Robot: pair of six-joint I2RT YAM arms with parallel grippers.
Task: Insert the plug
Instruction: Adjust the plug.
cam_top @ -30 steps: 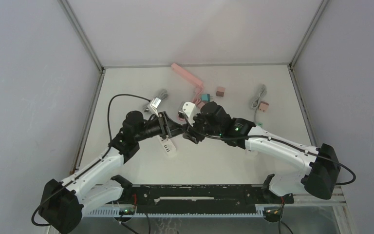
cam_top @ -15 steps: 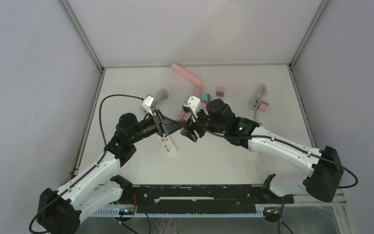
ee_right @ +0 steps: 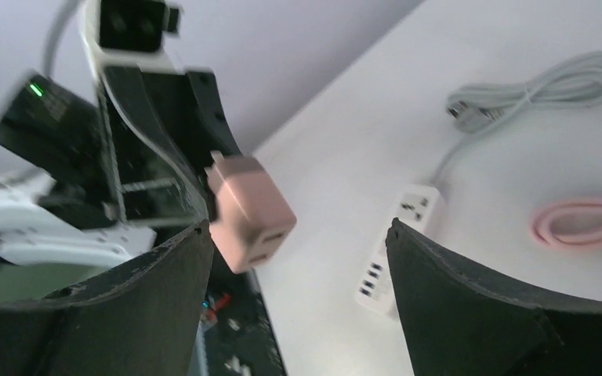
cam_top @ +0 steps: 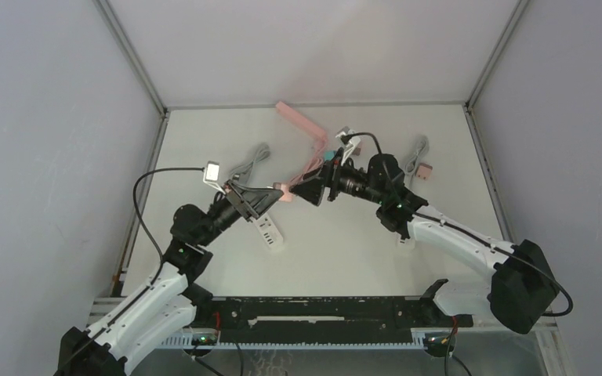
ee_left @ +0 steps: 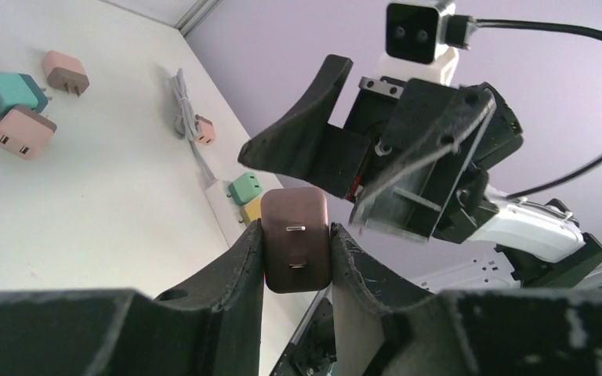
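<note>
My left gripper (cam_top: 270, 193) is shut on a pink plug (cam_top: 277, 190) and holds it in the air above the table. In the left wrist view the plug (ee_left: 295, 243) sits between the fingers (ee_left: 243, 258) with its two prongs facing the camera. My right gripper (cam_top: 307, 188) is open and empty, facing the plug from the right with a small gap. In the right wrist view the plug (ee_right: 251, 211) hangs just off the left finger (ee_right: 165, 274). The white power strip (cam_top: 268, 232) lies on the table below the left gripper and also shows in the right wrist view (ee_right: 396, 251).
A pink bar (cam_top: 302, 124), a teal plug (cam_top: 329, 157), a brown plug (cam_top: 354, 146) and a pink cable (ee_right: 588, 223) lie at the back. A grey cable (cam_top: 417, 155) with a pink plug (cam_top: 424, 169) lies back right. The strip's grey cord (cam_top: 255, 155) lies back left.
The two grippers were together over the strip. They have risen, still close together: the left with the plug in it, and the right now open.
</note>
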